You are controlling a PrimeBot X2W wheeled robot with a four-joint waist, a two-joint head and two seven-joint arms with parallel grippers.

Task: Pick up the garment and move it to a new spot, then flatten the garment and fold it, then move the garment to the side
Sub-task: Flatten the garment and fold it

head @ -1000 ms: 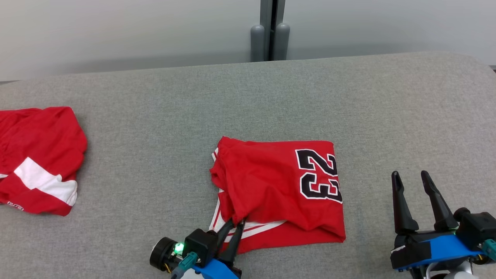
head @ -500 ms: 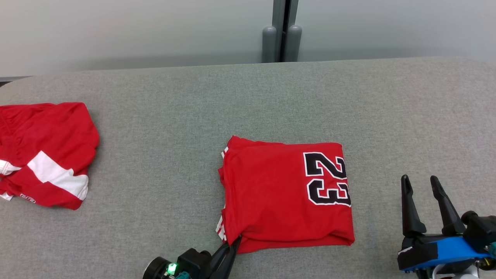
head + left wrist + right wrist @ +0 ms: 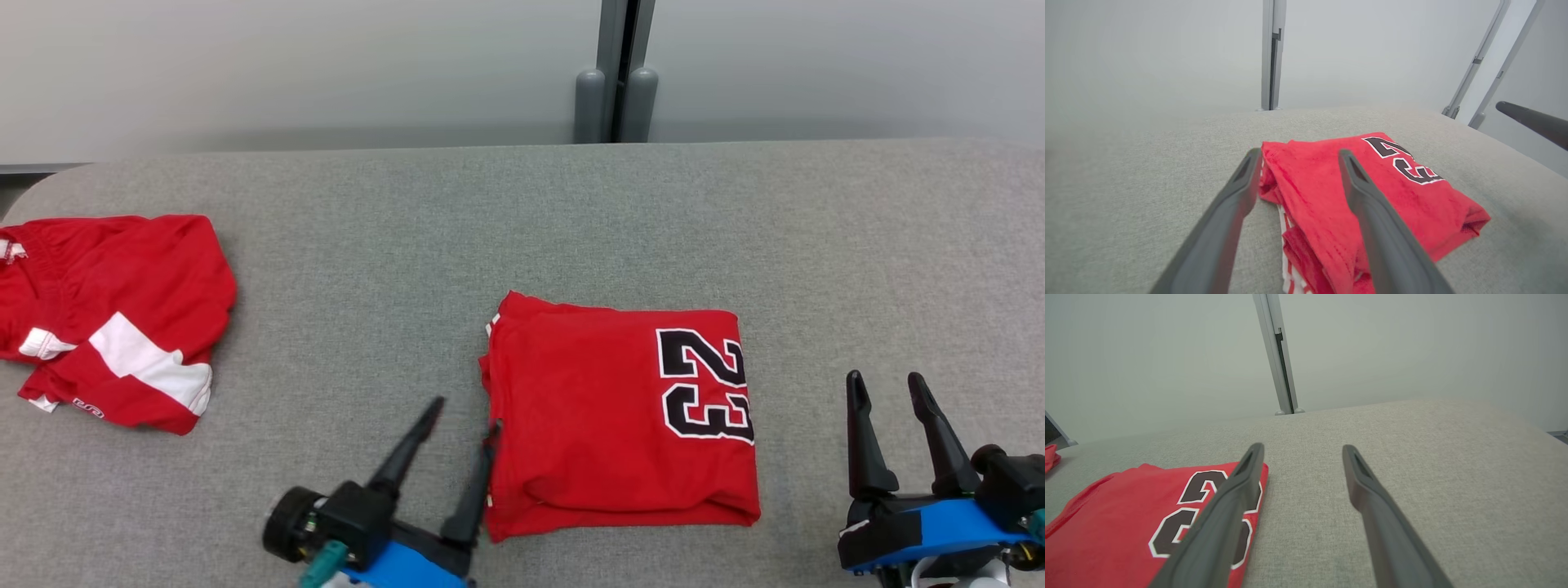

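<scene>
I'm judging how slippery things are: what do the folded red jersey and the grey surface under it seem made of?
Folded red jersey: probably a thin synthetic knit with a matt finish. The left wrist view shows a fine pitted texture and soft, rumpled edges. Grey surface: woven, upholstery-like cloth, matt, with a flecked weave. Whether it is padded is unclear.

Grey table (image 3: 522, 229) with jersey (image 3: 588, 408), crumpled garment (image 3: 122, 286)
</scene>
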